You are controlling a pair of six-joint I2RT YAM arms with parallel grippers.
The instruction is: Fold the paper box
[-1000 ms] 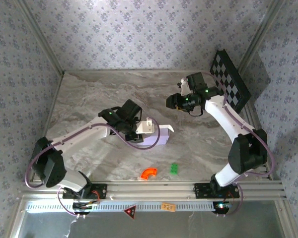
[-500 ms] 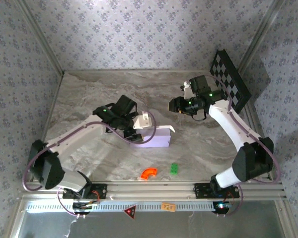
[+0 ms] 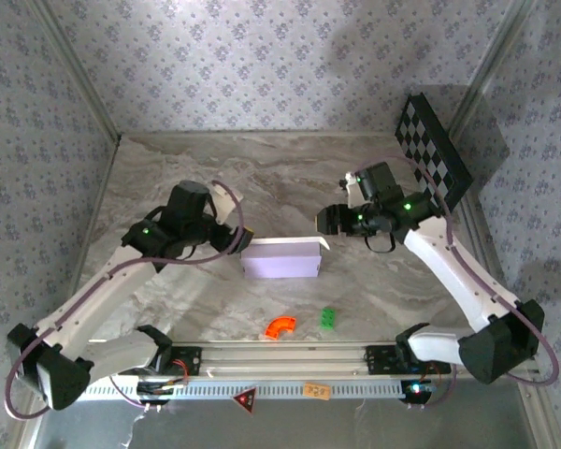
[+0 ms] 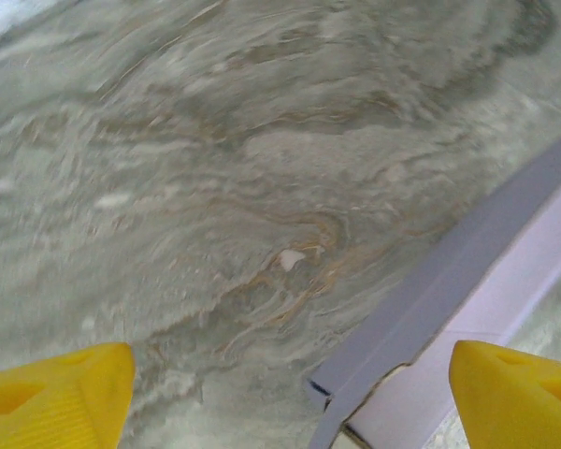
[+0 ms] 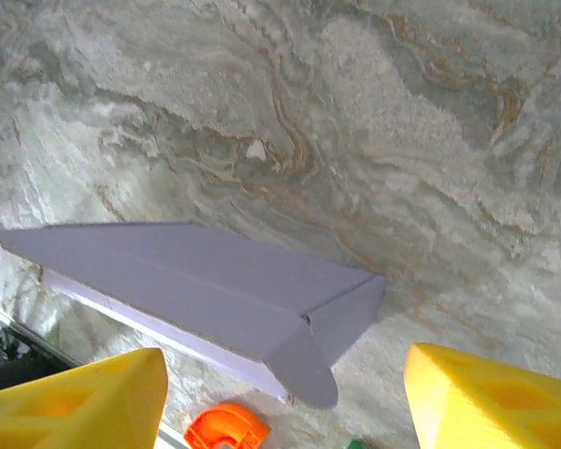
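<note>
**Left.** The left gripper (image 4: 290,365) hangs well above the marbled table (image 3: 290,178) with its yellow fingers (image 4: 56,379) spread wide and nothing held. In the left wrist view, the left end corner of the paper box (image 3: 280,259) lies between the fingertips, apart from both.

**Centre.** The paper box rests flat on the table between the two arms, its long side across your view. It is a shallow pale lilac box with its lid still open. Treat it as very light thin card that is stiff along its creases but easily dented on the broad top panel. It will likely slide on the smooth table if pushed from one side alone. Take hold at the ends or along a folded edge, where doubled card gives the fingers something firm. Brace the opposite end before pressing.

**Near front.** A small orange piece (image 3: 280,326) and a green piece (image 3: 328,319) lie well clear of the box.

**Right.** The right gripper (image 5: 285,365) hovers just beyond the box's right end, with its jaws apart and empty. In the right wrist view, a rounded end flap stands loose at that end and looks untucked. It is probably part of the remaining work.

**Far right.** A checkered board (image 3: 433,154) leans at the wall.
</note>
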